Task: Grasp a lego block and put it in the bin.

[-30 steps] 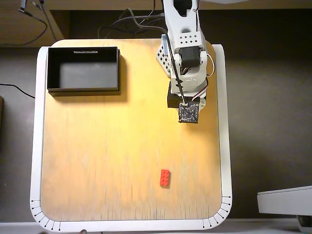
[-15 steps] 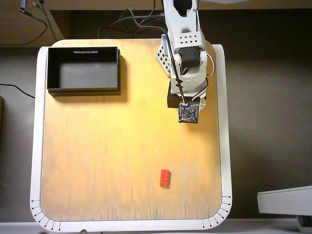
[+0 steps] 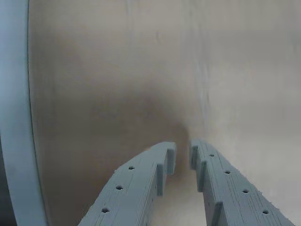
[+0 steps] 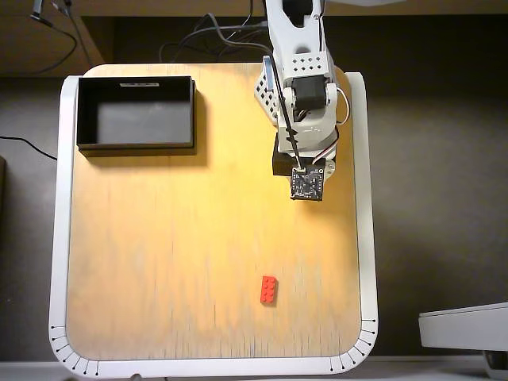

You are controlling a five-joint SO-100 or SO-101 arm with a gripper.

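In the wrist view the claw point(image 3: 182, 157) fills the lower middle of the frame: two pale grey printed fingers point(image 3: 141, 183) with small round holes along their tops, their tips drawn close with only a narrow slit between them and nothing held there. Beneath and beyond the tips lies the bare wood of the desk point(image 3: 117, 70), with a soft shadow just ahead of the claw. Down the left edge of that frame runs the desk's pale rim.

In the overhead view the lego block point(image 4: 269, 290) sits at the lower middle of the frame, a little right of centre, lying alone on the wood with its long side running up and down the picture, well apart from everything else. Higher up, at the upper right of the desk point(image 4: 182, 238), the white arm point(image 4: 300, 87) reaches down from the top edge, with a small black circuit board on its lowest part; the claw itself is hidden under the arm here. The bin point(image 4: 136, 113) stands in the upper left corner of the desk, its dark floor bare and a white label on its top rim. Cables lie beyond the top edge of the desk.
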